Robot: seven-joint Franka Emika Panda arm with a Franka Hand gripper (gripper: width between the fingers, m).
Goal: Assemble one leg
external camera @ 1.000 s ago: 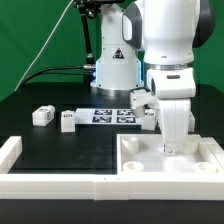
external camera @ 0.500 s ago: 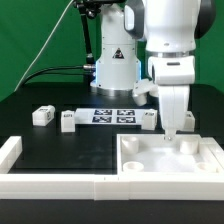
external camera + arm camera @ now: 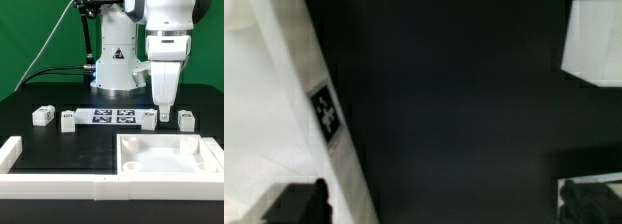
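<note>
Four small white legs with tags lie on the black table: two at the exterior view's left [image 3: 42, 116] [image 3: 67, 120] and two behind the tray, a third leg [image 3: 147, 119] and a fourth leg [image 3: 186, 119]. My gripper [image 3: 164, 112] hangs point-down between those last two, just behind the large white tray-like part [image 3: 170, 172]. In the wrist view my gripper [image 3: 438, 204] is open and empty over bare black table. One fingertip [image 3: 295, 205] is over the tray's tagged edge, and a white block is on the other side.
The marker board [image 3: 112, 115] lies flat between the two pairs of legs, in front of the arm's base [image 3: 112, 70]. A low white wall [image 3: 60, 186] runs along the front and turns up at the exterior view's left [image 3: 9, 150].
My gripper has risen out of the tray's far corner and moved back, to between the two legs behind the tray.
</note>
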